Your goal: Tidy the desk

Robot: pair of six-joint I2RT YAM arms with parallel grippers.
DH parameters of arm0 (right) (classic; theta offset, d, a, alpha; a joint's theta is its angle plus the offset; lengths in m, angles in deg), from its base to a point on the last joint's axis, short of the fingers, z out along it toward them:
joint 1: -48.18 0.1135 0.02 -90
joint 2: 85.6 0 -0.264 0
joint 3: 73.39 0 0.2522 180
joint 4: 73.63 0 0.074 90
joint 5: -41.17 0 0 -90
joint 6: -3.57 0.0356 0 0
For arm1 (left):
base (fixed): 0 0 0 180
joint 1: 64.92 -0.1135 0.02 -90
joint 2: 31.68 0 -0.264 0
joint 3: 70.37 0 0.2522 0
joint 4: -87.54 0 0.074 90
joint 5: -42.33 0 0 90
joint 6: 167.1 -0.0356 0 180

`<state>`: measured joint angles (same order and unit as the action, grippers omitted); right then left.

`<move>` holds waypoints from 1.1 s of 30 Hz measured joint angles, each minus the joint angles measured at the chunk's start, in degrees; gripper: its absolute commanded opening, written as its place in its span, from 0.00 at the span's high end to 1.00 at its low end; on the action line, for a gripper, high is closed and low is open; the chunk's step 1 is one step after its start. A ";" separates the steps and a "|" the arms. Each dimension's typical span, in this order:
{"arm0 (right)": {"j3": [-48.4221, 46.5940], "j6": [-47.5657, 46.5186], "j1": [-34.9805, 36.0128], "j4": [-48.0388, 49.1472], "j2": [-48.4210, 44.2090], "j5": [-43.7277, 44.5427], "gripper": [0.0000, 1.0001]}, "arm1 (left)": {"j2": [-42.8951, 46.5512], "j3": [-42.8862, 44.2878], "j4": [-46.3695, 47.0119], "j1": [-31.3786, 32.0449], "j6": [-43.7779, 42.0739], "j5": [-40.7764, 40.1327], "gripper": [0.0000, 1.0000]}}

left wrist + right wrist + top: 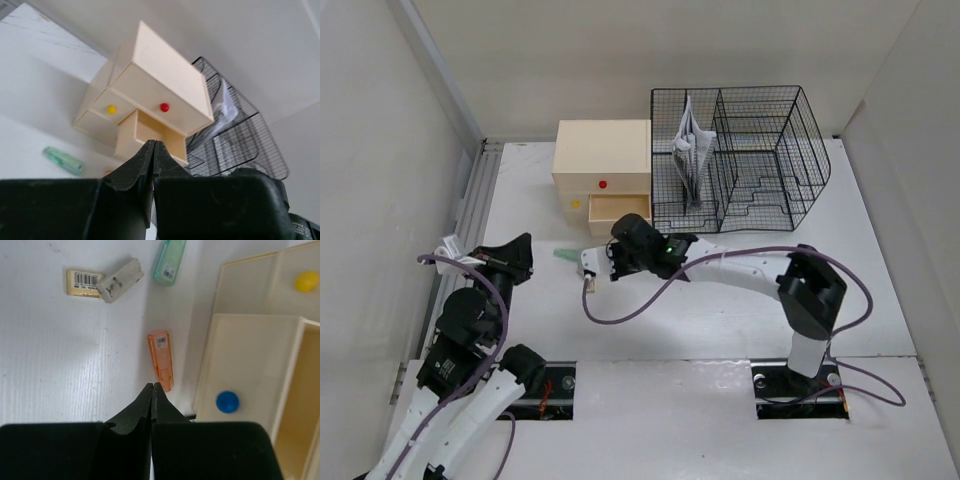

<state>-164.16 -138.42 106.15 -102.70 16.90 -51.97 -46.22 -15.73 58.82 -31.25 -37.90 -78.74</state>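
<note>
Orange case by drawer box, right gripper (fingers together) near

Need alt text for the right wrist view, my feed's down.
The right gripper, fingers shut and empty, points at an orange case on the white desk. Beyond lie a green case and a worn eraser; an open drawer with a blue knob is at the frame's right.
</note>
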 measured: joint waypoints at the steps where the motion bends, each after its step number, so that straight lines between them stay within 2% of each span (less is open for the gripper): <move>1: -0.48 -0.09 0.59 -0.09 1.64 1.40 1.00 | 0.00 0.00 -1.25 0.00 -0.59 -0.22 1.00; 2: -1.31 -0.04 0.92 -0.50 3.15 2.10 1.00 | 0.00 0.00 -2.16 0.00 -1.14 -0.35 1.00; 4: -4.90 0.79 0.96 -3.54 6.03 1.88 0.94 | 0.02 0.00 -3.39 0.00 -2.14 -0.55 0.91; 6: -9.49 2.10 0.96 -6.40 8.28 -0.15 0.75 | 0.24 0.00 -3.93 0.00 -3.21 -0.59 0.81; 10: -17.79 7.69 2.01 -10.05 10.95 -3.91 0.64 | 1.84 0.00 -4.48 0.00 -4.28 -0.66 0.65; 12: -19.23 12.33 3.41 -10.08 11.30 -5.70 0.60 | 3.19 0.00 -4.61 0.00 -4.50 -0.98 0.64; 18: -21.20 29.24 6.95 -9.79 15.67 -6.71 0.58 | 9.20 0.00 -4.66 0.00 -4.50 -2.73 0.64; 20: -20.59 34.58 7.34 -9.01 17.03 -4.66 0.57 | 10.67 0.00 -4.63 0.00 -4.50 -3.48 0.64; 21: -19.71 37.38 7.52 -8.17 17.33 -2.99 0.53 | 11.13 0.00 -4.61 0.00 -4.48 -3.72 0.64; 25: -17.44 46.05 8.00 -6.29 17.51 5.92 0.46 | 11.61 -0.02 -4.68 0.00 -4.46 -4.11 0.64; 33: -22.36 54.07 8.15 -3.39 21.90 13.94 0.41 | 11.80 -0.02 -4.74 0.00 -4.46 -4.63 0.62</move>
<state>-186.52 -84.35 114.30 -106.09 38.80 -38.02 -34.42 -15.75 54.08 -31.25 -42.36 -83.38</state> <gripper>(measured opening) 0.588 0.360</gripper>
